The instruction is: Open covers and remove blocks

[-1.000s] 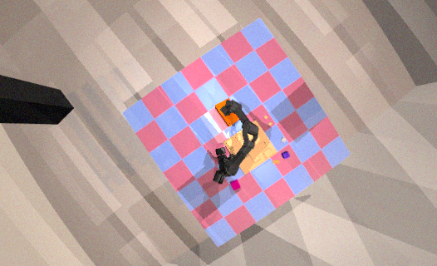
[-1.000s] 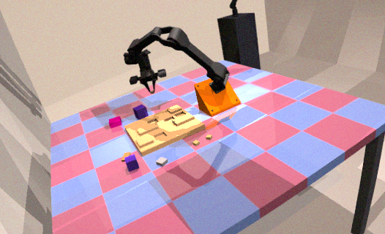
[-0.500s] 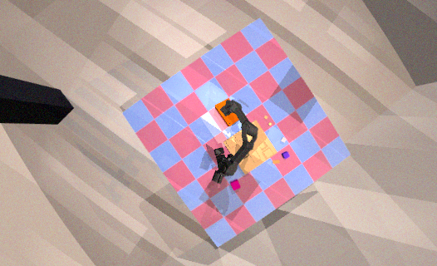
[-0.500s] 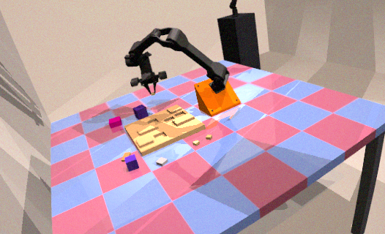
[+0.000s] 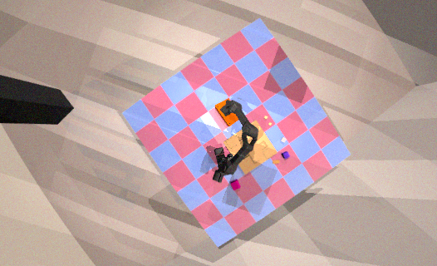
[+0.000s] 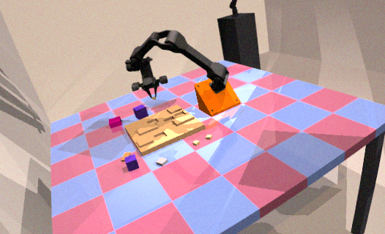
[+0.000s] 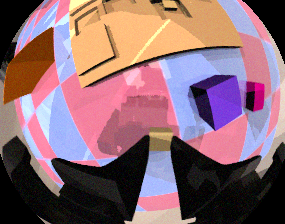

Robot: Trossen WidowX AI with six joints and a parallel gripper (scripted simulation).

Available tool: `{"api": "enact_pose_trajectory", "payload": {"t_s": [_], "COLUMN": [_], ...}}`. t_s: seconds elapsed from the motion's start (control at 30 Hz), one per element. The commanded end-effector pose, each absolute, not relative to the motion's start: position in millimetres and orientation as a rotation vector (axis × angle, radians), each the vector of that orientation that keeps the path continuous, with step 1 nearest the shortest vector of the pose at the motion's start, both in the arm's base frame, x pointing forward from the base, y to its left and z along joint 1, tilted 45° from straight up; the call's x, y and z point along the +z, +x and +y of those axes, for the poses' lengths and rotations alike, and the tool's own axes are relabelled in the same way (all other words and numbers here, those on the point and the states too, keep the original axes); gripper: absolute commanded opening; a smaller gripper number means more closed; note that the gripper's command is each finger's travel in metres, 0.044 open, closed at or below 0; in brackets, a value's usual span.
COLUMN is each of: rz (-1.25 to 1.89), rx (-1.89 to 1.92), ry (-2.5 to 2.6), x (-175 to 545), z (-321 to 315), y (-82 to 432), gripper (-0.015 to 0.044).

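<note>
The tan puzzle board (image 6: 164, 128) lies on the checkered table in front of the orange arm base (image 6: 216, 96); raised covers and dark open wells show on it in the wrist view (image 7: 149, 23). My gripper (image 6: 154, 96) hangs above the table just beyond the board's far edge, clear of it. It is shut on a small tan block (image 7: 161, 139), seen between the fingertips in the wrist view. A purple block (image 6: 140, 111) and a magenta block (image 6: 115, 121) rest on the table close below and beside the gripper; both show in the wrist view, purple (image 7: 219, 99) and magenta (image 7: 254, 95).
On the board's near side lie another purple block (image 6: 132, 161), a small orange piece (image 6: 125, 156), a white block (image 6: 162, 161) and two small tan blocks (image 6: 195, 142) (image 6: 208, 137). A dark pillar (image 6: 238, 36) stands behind the table.
</note>
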State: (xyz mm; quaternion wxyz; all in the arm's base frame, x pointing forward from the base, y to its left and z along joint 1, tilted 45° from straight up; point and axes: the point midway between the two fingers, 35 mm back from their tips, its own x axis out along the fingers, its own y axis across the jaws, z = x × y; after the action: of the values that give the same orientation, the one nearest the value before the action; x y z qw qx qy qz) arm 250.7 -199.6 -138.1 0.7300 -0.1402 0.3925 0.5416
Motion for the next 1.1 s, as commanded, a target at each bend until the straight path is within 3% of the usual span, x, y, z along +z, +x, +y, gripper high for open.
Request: {"api": "enact_pose_trajectory", "payload": {"t_s": [0.0,1.07], "rz": [0.862,0.858], "rx": [1.191,1.193], "ry": [-0.300,-0.297], "x": [-144.6,-180.4], "z": [-192.6,-154.5], "y": [252.0,255.4], "gripper": [0.0080,0.0080]}}
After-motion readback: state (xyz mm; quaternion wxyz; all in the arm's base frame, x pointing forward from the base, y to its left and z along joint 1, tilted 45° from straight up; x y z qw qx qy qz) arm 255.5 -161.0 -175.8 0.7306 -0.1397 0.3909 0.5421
